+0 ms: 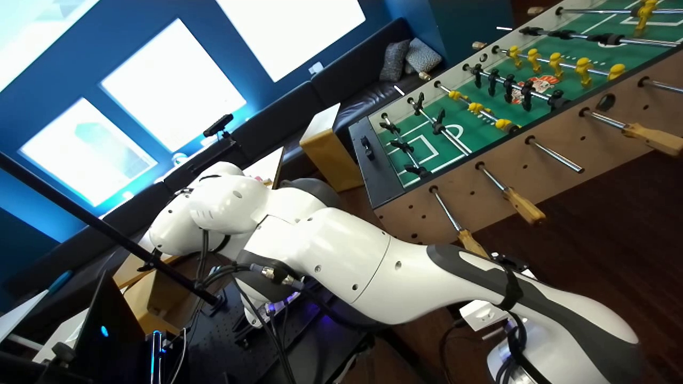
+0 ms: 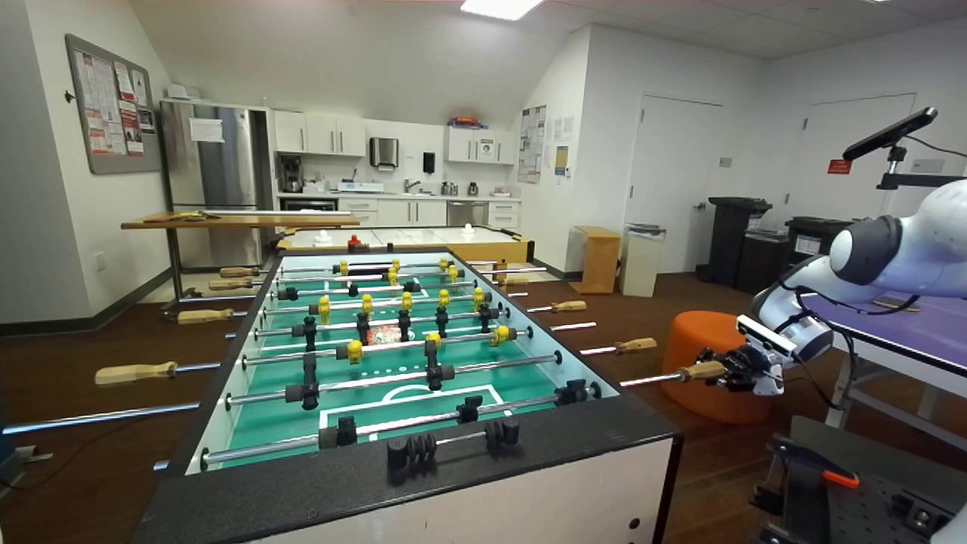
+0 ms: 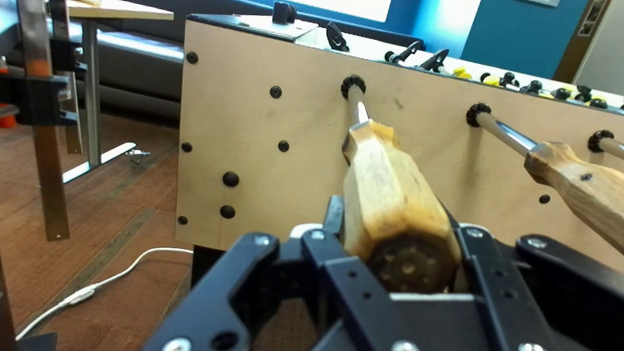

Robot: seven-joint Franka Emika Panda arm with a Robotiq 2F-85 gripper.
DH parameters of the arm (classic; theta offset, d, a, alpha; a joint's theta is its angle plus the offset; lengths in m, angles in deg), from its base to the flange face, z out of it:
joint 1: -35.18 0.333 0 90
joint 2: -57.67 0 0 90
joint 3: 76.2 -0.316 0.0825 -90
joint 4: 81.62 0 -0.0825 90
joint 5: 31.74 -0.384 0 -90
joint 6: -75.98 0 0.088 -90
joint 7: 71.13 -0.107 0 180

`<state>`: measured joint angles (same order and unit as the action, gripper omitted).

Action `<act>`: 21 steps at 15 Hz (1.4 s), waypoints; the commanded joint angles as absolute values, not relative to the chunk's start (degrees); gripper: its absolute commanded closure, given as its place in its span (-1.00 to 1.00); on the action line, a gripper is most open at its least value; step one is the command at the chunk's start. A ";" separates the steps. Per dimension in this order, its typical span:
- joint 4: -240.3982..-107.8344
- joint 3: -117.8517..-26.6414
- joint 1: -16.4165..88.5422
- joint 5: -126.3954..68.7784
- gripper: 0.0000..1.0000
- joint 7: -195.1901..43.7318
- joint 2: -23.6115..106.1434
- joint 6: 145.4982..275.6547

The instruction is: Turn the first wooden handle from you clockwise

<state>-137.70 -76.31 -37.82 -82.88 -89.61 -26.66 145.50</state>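
The nearest wooden handle (image 3: 390, 180) is a faceted, pale piece on a metal rod that comes out of the foosball table's side. It also shows in both exterior views (image 1: 471, 244) (image 2: 701, 370). My gripper (image 3: 391, 214) has one finger on each side of the handle's end, and both appear to touch it. The dark round end of the handle faces the palm. In an exterior view the gripper (image 2: 731, 368) sits on the handle's outer end, in line with the rod. Elsewhere the arm mostly hides the gripper. The fingertips are partly hidden behind the handle.
A second wooden handle (image 3: 585, 185) juts out to the right of the held one; it also shows in both exterior views (image 1: 525, 207) (image 2: 637, 345). The foosball table's side panel (image 3: 253, 117) stands ahead. An orange stool (image 2: 702, 332) stands behind the gripper. A white cable (image 3: 122, 270) lies on the floor.
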 commanded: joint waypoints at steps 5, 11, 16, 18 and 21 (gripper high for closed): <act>-137.29 -74.60 -36.90 -84.76 0.67 -107.19 -26.33 138.46; -137.21 -73.81 -36.50 -84.81 0.67 -118.50 -26.35 136.62; -137.44 -73.15 -35.67 -84.81 0.17 -116.23 -26.82 143.24; -138.12 -73.64 -36.15 -86.17 0.67 -121.00 -26.84 140.88; -138.50 -73.53 -36.19 -87.06 0.67 -128.75 -26.60 138.07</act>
